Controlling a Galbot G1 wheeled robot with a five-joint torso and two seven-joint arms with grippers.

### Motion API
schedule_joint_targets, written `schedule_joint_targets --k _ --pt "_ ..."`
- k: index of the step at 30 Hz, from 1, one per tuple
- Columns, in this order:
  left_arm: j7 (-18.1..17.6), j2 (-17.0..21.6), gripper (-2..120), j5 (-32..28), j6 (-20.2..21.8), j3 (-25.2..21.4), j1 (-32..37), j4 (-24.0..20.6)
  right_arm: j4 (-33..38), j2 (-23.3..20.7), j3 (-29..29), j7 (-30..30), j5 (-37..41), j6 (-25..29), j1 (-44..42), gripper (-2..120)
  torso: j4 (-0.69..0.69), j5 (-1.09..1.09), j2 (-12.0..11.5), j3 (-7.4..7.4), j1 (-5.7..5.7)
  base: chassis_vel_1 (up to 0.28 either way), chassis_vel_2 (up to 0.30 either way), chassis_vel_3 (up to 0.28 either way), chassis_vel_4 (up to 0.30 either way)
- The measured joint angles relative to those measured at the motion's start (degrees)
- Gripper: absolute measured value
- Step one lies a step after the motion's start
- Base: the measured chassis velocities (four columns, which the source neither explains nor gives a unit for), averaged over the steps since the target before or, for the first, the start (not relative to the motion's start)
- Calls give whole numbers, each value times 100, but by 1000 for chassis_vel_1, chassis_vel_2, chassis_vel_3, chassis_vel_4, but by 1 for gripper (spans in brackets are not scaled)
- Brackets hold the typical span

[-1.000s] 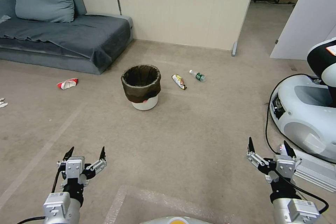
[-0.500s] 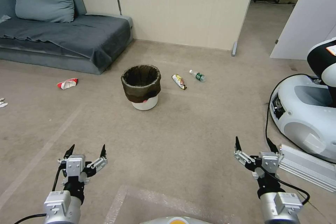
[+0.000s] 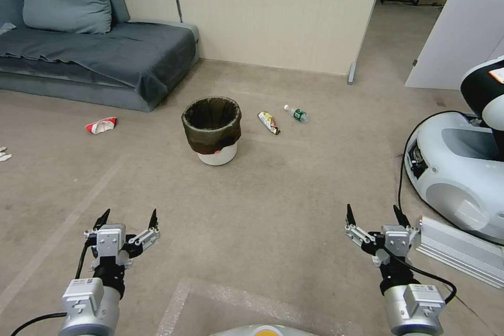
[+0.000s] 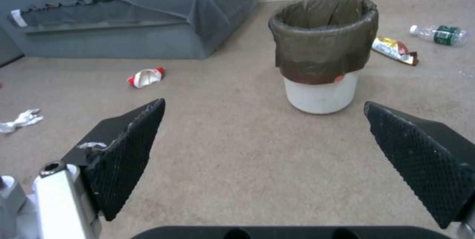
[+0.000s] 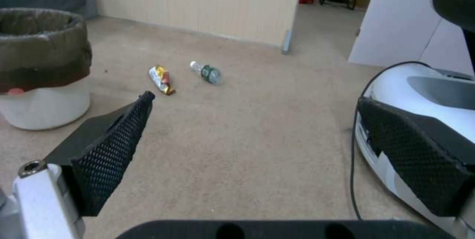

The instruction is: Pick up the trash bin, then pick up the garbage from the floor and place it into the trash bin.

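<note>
R gripper (image 3: 371, 215) sliding inward, L gripper (image 3: 127, 219) rising slightly; both jaws spread, empty. Small white plastic bin w/ dark liner (image 3: 212, 128) untouched, well ahead; approach beginning.

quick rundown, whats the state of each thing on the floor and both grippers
trash bin: upright on the floor, bag liner over its rim, not held
yellow wrapper: lying flat beside the bin
bottle: on its side
red-white wrapper: crumpled, near the sofa
tissue: on the floor
left gripper: open, empty
right gripper: open, empty
</note>
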Motion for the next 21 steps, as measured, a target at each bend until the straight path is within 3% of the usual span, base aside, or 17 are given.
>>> schedule_joint_targets --k 13,21 --pt "-2 -4 100 9 -27 22 56 50 11 12 -3 32 2 88 -26 100 0 0 0 0 0 0 0 0 0" --pt "0 -1 100 9 -72 41 76 107 -13 14 4 40 -6 147 -48 100 0 0 0 0 0 -62 76 63 -79"
